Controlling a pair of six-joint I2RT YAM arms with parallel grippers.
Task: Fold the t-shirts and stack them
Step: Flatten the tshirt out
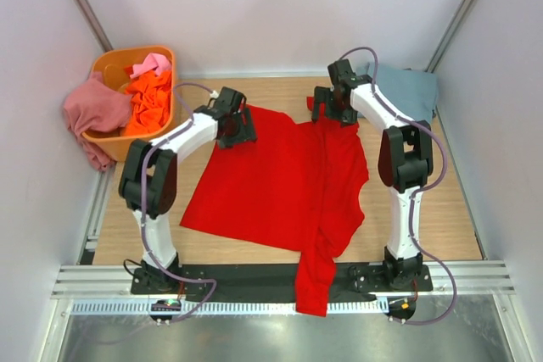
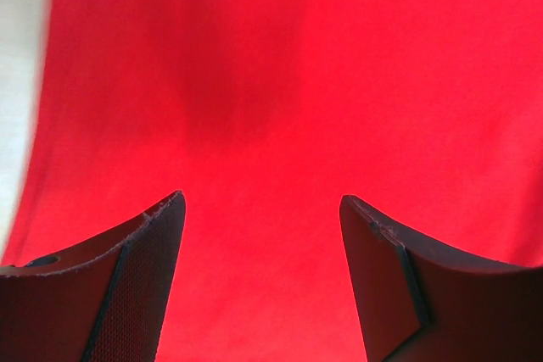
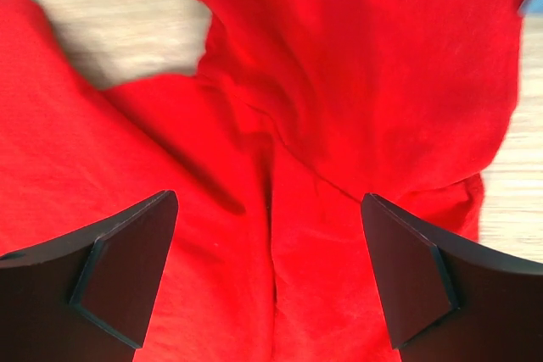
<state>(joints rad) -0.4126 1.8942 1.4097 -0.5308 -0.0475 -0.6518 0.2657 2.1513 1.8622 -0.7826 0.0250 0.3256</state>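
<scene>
Centrally, table point(image 1: 441, 209): wooden, carries the red t-shirt point(image 1: 271, 180), spread flat, its right side bunched and trailing over the near edge. Orange tub point(image 1: 110, 61), far-left corner: holds the orange t-shirt point(image 1: 151, 99) and pink t-shirt point(image 1: 153, 63); dusty rose t-shirt point(image 1: 93, 112) draped over its left wall. Grey-blue t-shirt point(image 1: 416, 91): far-right corner. Left tool point(image 2: 261, 201): jaws apart, gripping nothing, over red cloth. Right tool point(image 3: 270, 197): jaws wide, empty, above the red folds.

Bright even light, soft shadows; red t-shirt point(image 2: 280, 82) glows oversaturated, far corners past the jaws go blurry.
</scene>
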